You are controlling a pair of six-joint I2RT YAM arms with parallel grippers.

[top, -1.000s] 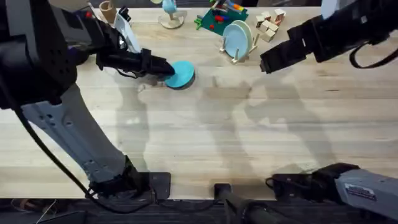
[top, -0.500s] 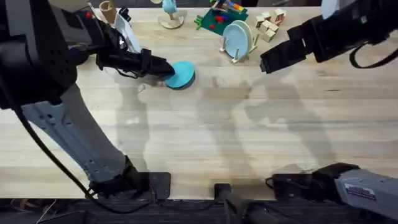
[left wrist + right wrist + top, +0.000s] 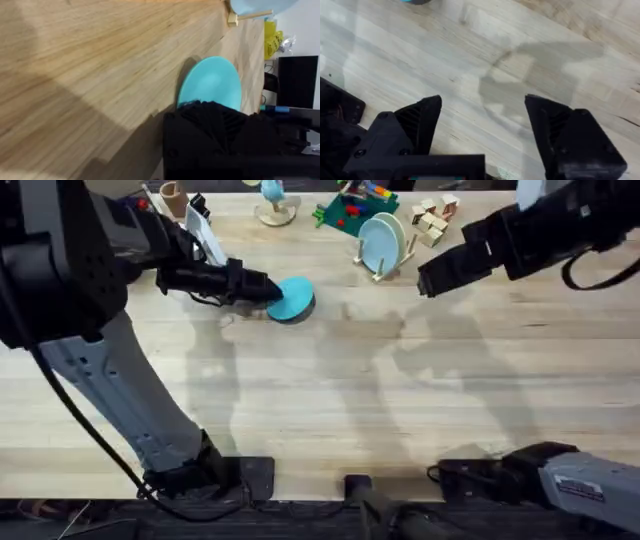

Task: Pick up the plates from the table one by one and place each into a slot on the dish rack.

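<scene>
The turquoise plate (image 3: 291, 298) is tilted up off the bench (image 3: 330, 400) in the upper middle of the overhead frame, and the left tool (image 3: 262, 290) meets it from the left, fingers clamped over its near edge. The rack (image 3: 383, 248), already holding the pale blue plate (image 3: 381, 240) upright, stands to the upper right of it. The right tool (image 3: 482, 127) hangs open, gripping nothing, right of the rack.
</scene>
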